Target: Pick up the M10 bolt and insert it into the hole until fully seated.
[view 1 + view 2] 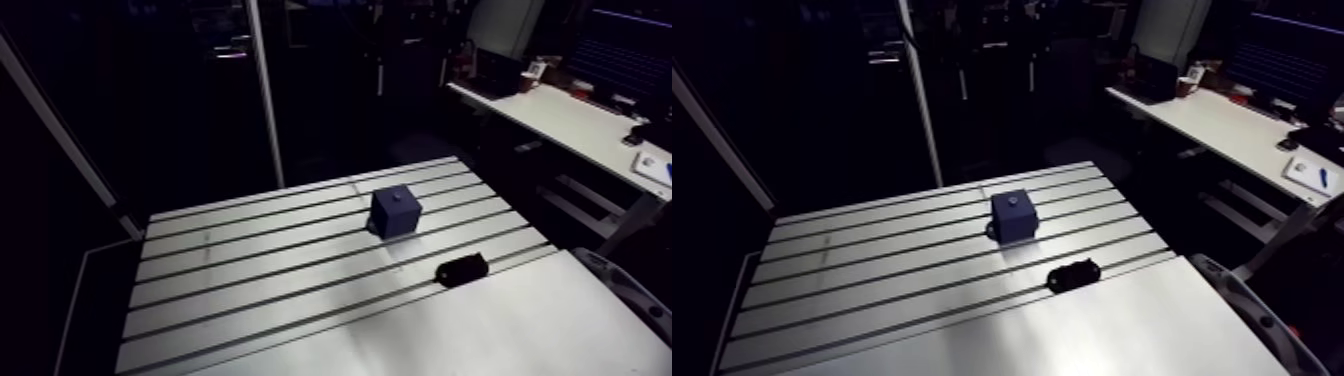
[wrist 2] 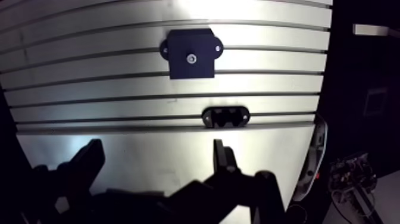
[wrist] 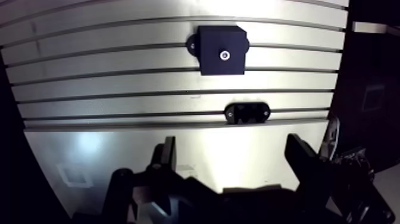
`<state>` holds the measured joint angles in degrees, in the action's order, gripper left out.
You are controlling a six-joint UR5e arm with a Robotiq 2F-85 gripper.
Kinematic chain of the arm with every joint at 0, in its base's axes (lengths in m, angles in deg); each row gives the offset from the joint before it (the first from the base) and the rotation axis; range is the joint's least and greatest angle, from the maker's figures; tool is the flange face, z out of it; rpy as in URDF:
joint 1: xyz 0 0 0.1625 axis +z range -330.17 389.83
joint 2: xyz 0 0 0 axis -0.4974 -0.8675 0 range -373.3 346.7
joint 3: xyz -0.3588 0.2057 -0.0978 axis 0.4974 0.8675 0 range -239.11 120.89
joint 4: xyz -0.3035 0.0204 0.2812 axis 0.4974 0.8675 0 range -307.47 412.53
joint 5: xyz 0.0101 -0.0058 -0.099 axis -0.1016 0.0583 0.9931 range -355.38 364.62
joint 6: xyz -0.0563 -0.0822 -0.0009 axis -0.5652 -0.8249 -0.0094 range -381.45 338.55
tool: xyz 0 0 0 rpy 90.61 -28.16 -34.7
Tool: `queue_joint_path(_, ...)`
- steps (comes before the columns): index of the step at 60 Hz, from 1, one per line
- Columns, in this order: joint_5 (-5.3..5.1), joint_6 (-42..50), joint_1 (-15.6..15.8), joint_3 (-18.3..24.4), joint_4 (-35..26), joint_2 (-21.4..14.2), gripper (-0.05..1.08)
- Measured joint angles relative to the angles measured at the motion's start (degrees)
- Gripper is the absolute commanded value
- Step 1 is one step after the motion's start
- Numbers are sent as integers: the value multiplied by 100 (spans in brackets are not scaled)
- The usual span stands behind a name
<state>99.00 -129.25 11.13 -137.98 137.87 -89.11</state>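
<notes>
Bolt stands in the top of the block; the dark oval holder [image 3: 247,112] lies on the table [image 3: 89,77] straight ahead of the gripper [image 3: 232,143], long axis along the slots, parallel to the line between the fingers [image 3: 168,156]. Block [image 3: 223,50] stands beyond the holder, apart from it; bright round spot at its top centre is the bolt's head. Fingers spread wide, nothing between them. Count: one holder, one block, one bolt
</notes>
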Motion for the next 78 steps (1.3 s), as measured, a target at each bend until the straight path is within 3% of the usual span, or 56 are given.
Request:
queue_joint_path(20, -137, 100, 192, 32, -308, -508, 0)
queue_joint_path(48, -485, 510, 670, -369, -353, -1348, 0)
queue_joint_path(62, -474, 737, 1063, -707, -53, -1514, 0)
queue_joint_path(78, -440, 779, 1229, -713, -6, -1556, 0)
